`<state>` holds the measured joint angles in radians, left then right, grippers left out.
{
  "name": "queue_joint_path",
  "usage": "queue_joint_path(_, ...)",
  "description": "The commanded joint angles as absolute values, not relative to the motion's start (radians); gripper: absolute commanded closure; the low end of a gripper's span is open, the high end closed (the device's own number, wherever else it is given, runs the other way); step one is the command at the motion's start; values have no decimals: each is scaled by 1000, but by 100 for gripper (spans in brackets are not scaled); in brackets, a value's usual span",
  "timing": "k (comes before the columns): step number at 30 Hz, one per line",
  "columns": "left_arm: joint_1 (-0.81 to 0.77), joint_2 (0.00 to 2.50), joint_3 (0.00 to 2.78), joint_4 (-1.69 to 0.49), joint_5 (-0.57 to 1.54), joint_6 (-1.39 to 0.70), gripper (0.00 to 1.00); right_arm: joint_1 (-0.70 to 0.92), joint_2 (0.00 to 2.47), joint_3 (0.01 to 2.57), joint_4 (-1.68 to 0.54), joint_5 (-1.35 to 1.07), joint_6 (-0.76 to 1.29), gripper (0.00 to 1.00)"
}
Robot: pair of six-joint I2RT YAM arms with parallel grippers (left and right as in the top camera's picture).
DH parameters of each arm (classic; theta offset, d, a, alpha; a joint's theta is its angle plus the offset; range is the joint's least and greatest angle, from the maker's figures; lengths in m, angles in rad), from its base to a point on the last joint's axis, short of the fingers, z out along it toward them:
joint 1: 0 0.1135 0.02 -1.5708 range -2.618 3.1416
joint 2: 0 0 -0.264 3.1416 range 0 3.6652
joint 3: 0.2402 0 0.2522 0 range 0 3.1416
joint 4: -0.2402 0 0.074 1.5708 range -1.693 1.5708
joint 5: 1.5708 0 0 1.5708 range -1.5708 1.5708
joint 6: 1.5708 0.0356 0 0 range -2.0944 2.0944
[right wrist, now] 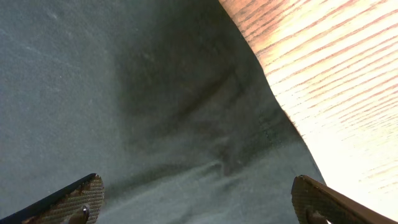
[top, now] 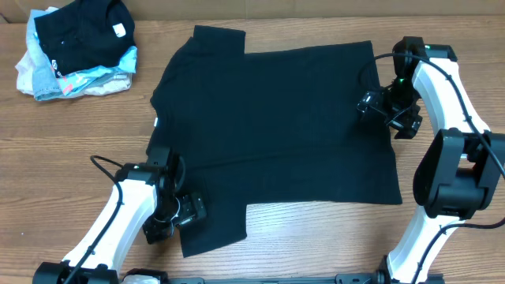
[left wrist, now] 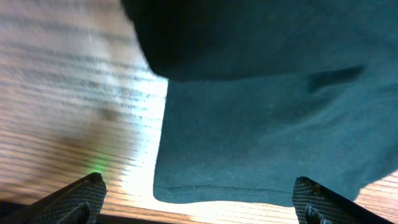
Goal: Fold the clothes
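Overhead, the left gripper (top: 186, 210) sits nearest the robot's side of the table (top: 79, 126), over the near sleeve of the black T-shirt (top: 276, 126), its fingers spread wide with nothing between them. Whether the fingertips touch the cloth cannot be told from above. From the left wrist view the same left gripper (left wrist: 199, 200) shows two dark fingertips (left wrist: 84, 194) far apart at the bottom corners, and between them the sleeve's stitched edge of the black T-shirt (left wrist: 261, 124) lies flat on the pale wood of the table (left wrist: 62, 93). The shirt is laid out flat in the middle of the table, neck to the left with a small pale neck label (top: 156, 122) at its edge, one sleeve near, one sleeve far, hem to the right. Farther on, the right gripper (top: 380, 107) stands over the shirt's far right part by the hem, also spread and empty. In the right wrist view the right gripper (right wrist: 199, 200) has its fingertips (right wrist: 78, 196) wide apart above the wrinkled black T-shirt (right wrist: 124, 93), with the table (right wrist: 336, 74) showing beyond the cloth's edge. At the far left corner lies a heap of clothes (top: 79, 55), black on top of light-blue and pale pieces, well apart from the shirt.
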<state>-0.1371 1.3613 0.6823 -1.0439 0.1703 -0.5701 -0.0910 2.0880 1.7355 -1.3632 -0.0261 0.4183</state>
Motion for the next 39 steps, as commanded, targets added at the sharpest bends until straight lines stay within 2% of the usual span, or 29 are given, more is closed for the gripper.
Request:
queue_joint_path(1,-136,1357,654,-1038,191,-610,2,-91,2082,1755,-1362,-20,418,0)
queue_joint_path(5,-136,1357,627,-1014,173,-616,0,-91,2082,1755,-1363,-20,418,0)
queue_joint_path(20,-136,1359,466,-667,171,-723,0,-91,2082,1755,-1367,-20,418,0)
queue_joint_path(25,-136,1359,419,-652,188,-815,18,-91,2082,1755,-1365,-20,418,0)
queue_joint_path(33,-136,1359,406,-635,230,-819,25,-91,2082,1755,-1358,-20,419,0)
queue_joint_path(35,-136,1359,406,-633,230,-819,36,-92,2082,1755,-1363,-21,420,0)
queue_joint_path(36,-136,1359,406,-633,230,-815,50,-94,2081,1756,-1370,-23,427,0)
queue_joint_path(39,-138,1359,406,-634,230,-808,79,-108,2070,1757,-1386,-24,471,0)
